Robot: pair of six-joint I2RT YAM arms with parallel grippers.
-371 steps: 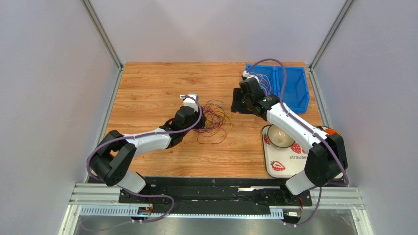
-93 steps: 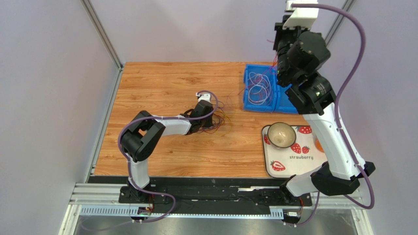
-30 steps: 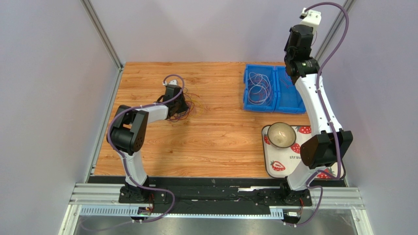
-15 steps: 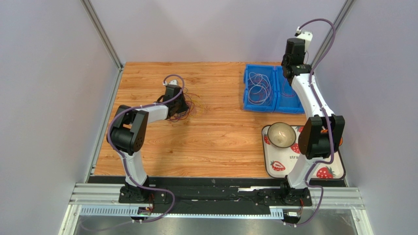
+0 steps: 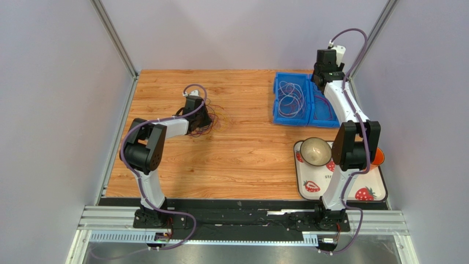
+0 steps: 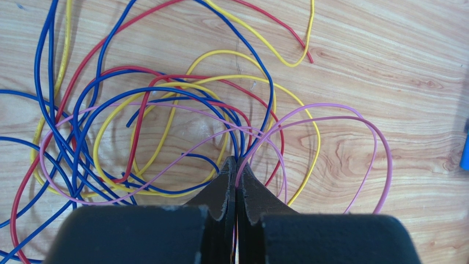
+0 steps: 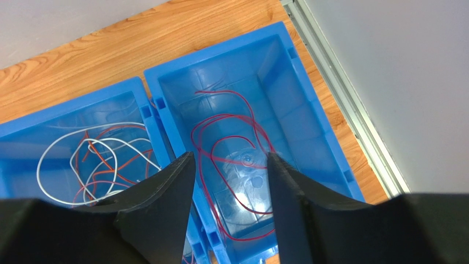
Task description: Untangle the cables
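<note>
A tangle of thin cables (image 6: 165, 115) in blue, red, yellow and pink lies in loose loops on the wooden table, left of centre (image 5: 213, 116). My left gripper (image 6: 236, 160) is shut on the cables: pink and blue strands run in between its closed jaws. In the top view this left gripper (image 5: 202, 117) sits at the tangle's left side. My right gripper (image 7: 230, 157) hangs open over the right blue bin (image 7: 308, 82), nothing between its fingers. A single red cable (image 7: 231, 132) lies loose in that bin. The left blue bin (image 7: 33, 129) holds white and red cables (image 7: 93, 159).
The two blue bins (image 5: 276, 99) stand side by side at the back right. A strawberry-print tray (image 5: 308, 190) with a bowl (image 5: 315, 149) sits at the front right, under the right arm. Metal frame posts and grey walls enclose the table.
Over the last second my right arm came down toward the right bin and its jaws opened; the red cable now lies in the bin. My left arm held still.
</note>
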